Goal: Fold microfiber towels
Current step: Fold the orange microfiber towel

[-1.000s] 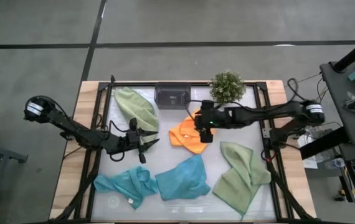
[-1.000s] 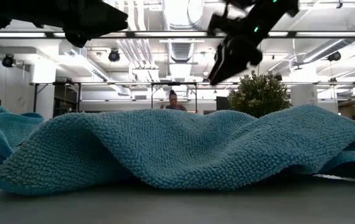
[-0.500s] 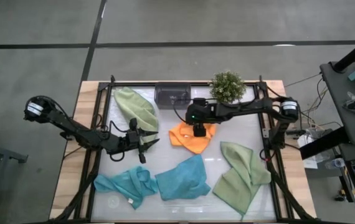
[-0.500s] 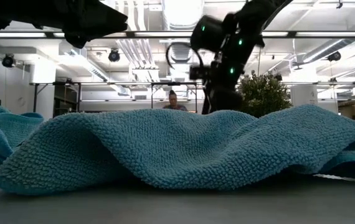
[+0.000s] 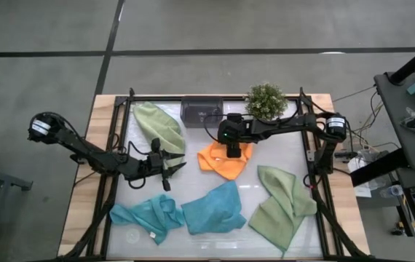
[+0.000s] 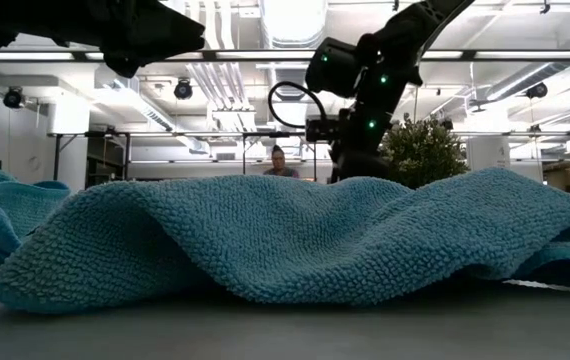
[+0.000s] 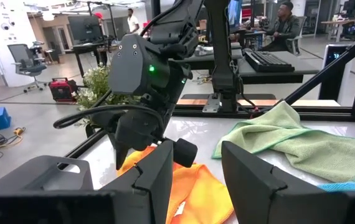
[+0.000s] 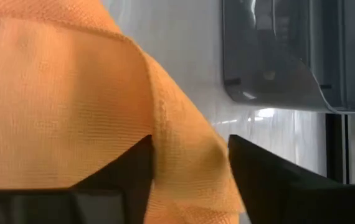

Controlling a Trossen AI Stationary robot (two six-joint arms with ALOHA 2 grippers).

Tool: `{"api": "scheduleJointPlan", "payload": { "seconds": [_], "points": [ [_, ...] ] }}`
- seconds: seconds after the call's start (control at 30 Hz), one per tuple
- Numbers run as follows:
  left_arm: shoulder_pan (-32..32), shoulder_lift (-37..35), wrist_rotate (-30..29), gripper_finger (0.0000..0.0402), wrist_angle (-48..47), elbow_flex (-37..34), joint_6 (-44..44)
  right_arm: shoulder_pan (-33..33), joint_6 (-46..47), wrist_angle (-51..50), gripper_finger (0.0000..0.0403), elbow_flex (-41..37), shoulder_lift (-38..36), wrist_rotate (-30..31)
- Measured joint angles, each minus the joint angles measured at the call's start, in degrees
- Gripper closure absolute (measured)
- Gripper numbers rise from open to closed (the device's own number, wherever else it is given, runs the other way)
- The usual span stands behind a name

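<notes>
Orange towel [image 8: 71, 112] between right hand [image 8: 190, 180] fingers

left hand [image 5: 170, 166] parted, right hand [image 5: 231, 153] lowered

Both arms are matte black all over, built from chunky rounded joint housings linked by slimmer tubes. The right arm [image 5: 280, 129] has little green status LEDs glowing on its wrist housing, plus a black cable looping out beside it. The left arm [image 5: 95, 154] has white label bands on its round elbow joint. Left gripper [image 7: 193, 171] fingers [image 7: 159, 174] are flat, angular dark plastic slabs.
</notes>
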Motion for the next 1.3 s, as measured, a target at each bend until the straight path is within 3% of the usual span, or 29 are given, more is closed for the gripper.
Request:
{"api": "scheduleJointPlan", "payload": {
  "seconds": [0.27,0.33,0.87,1.03,1.3],
  "points": [
    [0.0,0.0,0.0,0.0278,0.0,0.0,0.0,0.0,0.8,-0.2,0.0367,0.4,-0.3,0.0],
    [0.0,0.0,0.0,0.0278,0.0,0.0,0.0,0.2,1.0,-0.2,0.0386,1.0,-0.4,0.0],
    [3.4,1.2,-0.2,0.0278,1.7,0.0,-0.6,5.5,8.6,-4.0,0.0394,8.6,-5.3,0.0],
    [4.6,8.9,-0.1,0.0269,9.6,0.0,-0.5,7.1,12.5,-4.1,0.0394,10.4,-6.5,0.0],
    [8.4,22.0,-2.9,0.0202,18.7,1.7,-3.4,8.6,13.4,-4.4,0.0394,11.7,-7.0,0.0]
  ]
}}
